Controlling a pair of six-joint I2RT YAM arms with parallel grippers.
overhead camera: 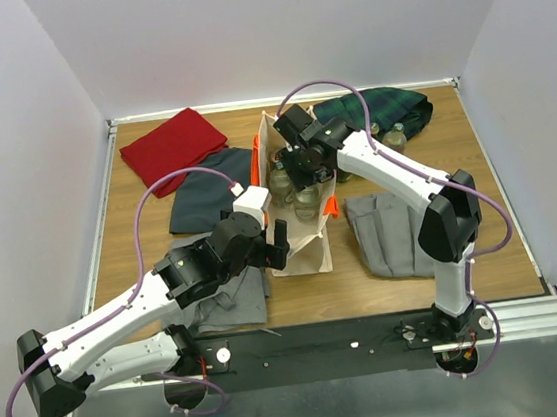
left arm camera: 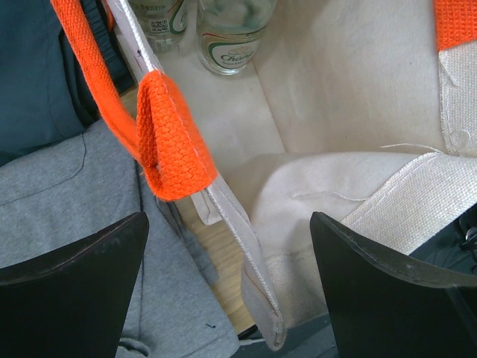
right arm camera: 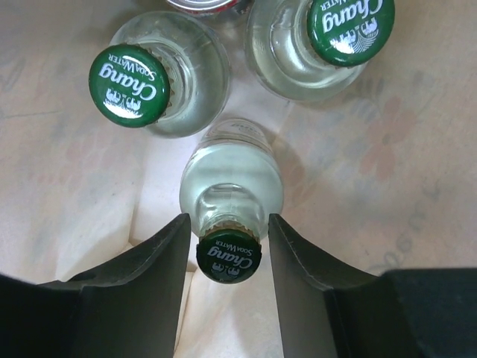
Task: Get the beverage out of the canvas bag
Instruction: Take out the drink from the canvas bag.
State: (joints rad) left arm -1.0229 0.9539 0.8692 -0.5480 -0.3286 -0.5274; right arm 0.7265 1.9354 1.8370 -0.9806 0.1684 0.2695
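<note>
White arms, black joints, purple cables

left claw [left arm camera: 227, 276]: spread wide, arm low | right claw [right arm camera: 227, 246]: narrowed, pointing down

A clear glass soda-water bottle [right arm camera: 231, 194] with a green cap sits between the right end effector [right arm camera: 227, 246] fingers, inside the beige, orange-handled canvas bag [overhead camera: 308, 250]; two more bottles stand just beyond.

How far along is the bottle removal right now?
Done: right gripper is inside the canvas bag, fingers astride one bottle at its cap. In hand: left gripper, open, straddles the bag's wall. Left: lift that bottle out; two others stand beside it.
</note>
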